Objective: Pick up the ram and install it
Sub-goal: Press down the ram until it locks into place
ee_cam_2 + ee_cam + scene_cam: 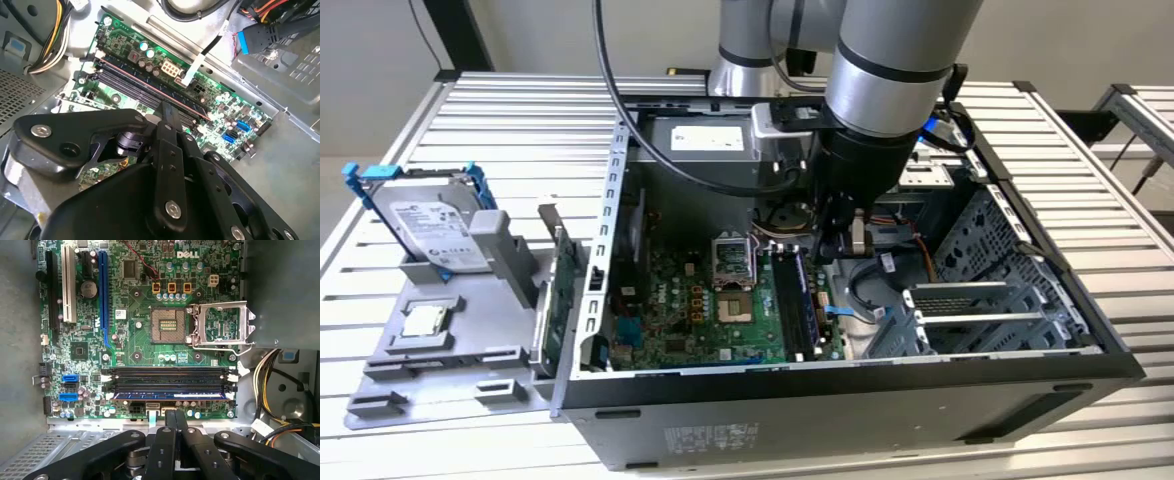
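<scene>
The ram [170, 395], a slim dark blue strip, sits edge-on in the motherboard [140, 330] slot nearest the board's edge; its print is unreadable. The gripper [174, 416] hovers just above it, fingers closed together, holding nothing.

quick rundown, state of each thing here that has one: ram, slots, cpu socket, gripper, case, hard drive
ram: seated lengthwise in one motherboard slot, not held
other memory slots: empty
cpu socket: no chip in it, retention frame swung open beside it
gripper: shut, holding nothing, above the board's edge near the ram
computer case: side open, motherboard exposed
hard drive: outside the case, propped in a grey holder
</scene>
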Robot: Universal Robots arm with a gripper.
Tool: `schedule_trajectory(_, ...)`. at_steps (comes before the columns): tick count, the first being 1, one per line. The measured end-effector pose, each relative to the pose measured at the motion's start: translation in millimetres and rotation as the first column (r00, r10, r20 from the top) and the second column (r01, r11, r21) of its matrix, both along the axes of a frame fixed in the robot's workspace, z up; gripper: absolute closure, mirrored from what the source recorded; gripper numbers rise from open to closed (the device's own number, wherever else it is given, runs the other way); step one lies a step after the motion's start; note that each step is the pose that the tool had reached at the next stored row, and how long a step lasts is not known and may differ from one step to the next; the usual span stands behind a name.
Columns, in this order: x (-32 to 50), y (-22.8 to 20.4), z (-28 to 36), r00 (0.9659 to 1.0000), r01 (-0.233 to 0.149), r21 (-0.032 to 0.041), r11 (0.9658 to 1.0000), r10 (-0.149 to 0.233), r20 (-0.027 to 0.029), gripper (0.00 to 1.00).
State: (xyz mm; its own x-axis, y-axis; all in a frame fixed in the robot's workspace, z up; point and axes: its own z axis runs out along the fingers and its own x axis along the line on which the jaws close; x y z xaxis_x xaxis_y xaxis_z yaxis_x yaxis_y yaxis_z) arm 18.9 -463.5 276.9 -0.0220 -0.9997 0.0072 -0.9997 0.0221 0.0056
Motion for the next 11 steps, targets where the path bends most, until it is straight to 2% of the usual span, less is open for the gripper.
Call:
schedule_trajectory(6,0.0,-0.1,1.2,1.0,0.0,-0.0007,1.0,0.0,-0.0002,1.0)
schedule_trajectory(11,0.0,0.0,9.8,1.0,0.0,-0.0002,1.0,0.0,0.0,1.0)
